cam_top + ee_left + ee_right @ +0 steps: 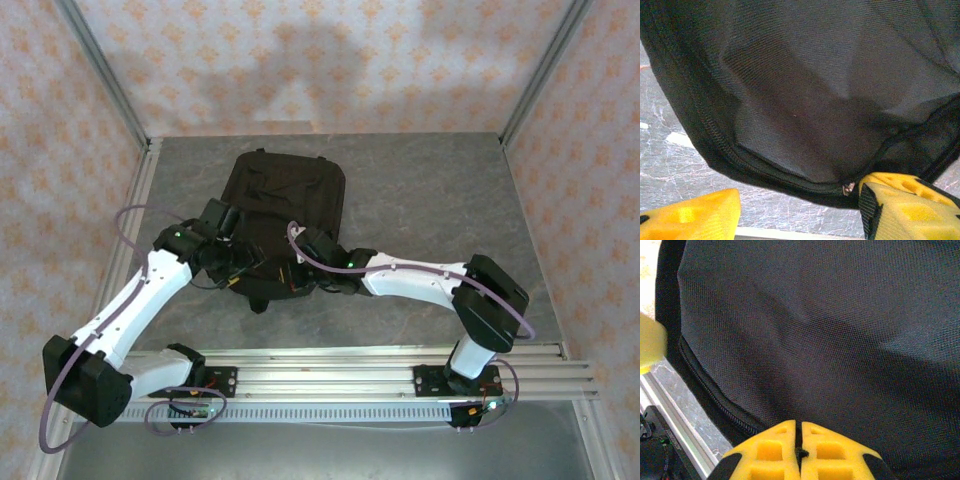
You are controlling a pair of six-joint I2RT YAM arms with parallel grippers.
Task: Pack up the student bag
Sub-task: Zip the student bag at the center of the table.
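Observation:
The student bag (285, 200), a large black fabric backpack, lies flat on the grey table with its near edge by both grippers. My left gripper (245, 268) is at the bag's near left edge. In the left wrist view its yellow fingers (690, 215) stand wide apart with only table between them, so the gripper (800, 212) is open. The bag's zipped hem (790, 175) hangs just above, and a small metal zip slider (847, 188) sits beside the right finger. My right gripper (797, 424) is shut at the bag's (815, 330) near edge, pinching a small black bit of it.
The aluminium rail (380, 365) holding the arm bases runs along the near edge, close behind the grippers. Patterned walls enclose the table (440, 190) at the back and sides. The rail (675, 415) also shows at the lower left of the right wrist view.

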